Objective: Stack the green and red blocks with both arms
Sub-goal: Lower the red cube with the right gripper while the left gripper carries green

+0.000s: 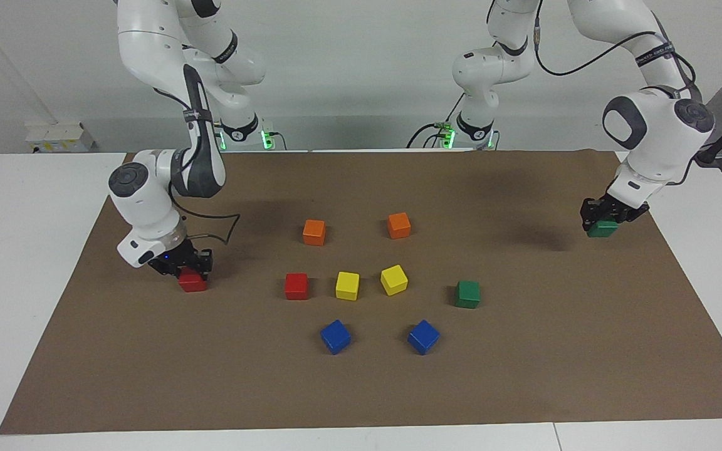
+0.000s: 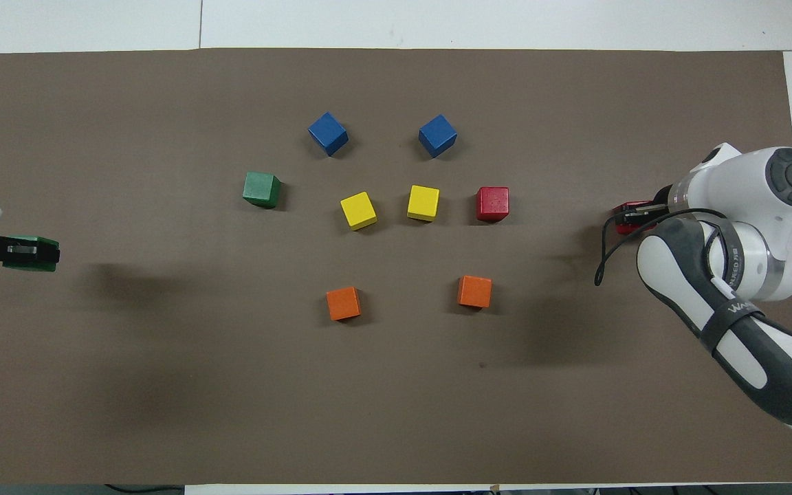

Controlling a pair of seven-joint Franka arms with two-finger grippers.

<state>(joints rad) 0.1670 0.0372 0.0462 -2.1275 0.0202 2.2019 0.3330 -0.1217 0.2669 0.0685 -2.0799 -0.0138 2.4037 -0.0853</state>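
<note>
Claws both grip: left claw (image 1: 603,220) holds a green block (image 1: 603,228) over the mat's (image 1: 524,388) edge; right claw (image 1: 187,268) clamps a red block (image 1: 192,282) low on the mat.

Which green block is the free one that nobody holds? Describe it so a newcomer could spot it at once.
Start from the brown mat and find the cluster of coloured blocks in its middle. In the row with the two yellow blocks, the loose green block sits at the left arm's end. Unlike the other green block, gripped by the left tool, it rests alone on the mat.
</note>
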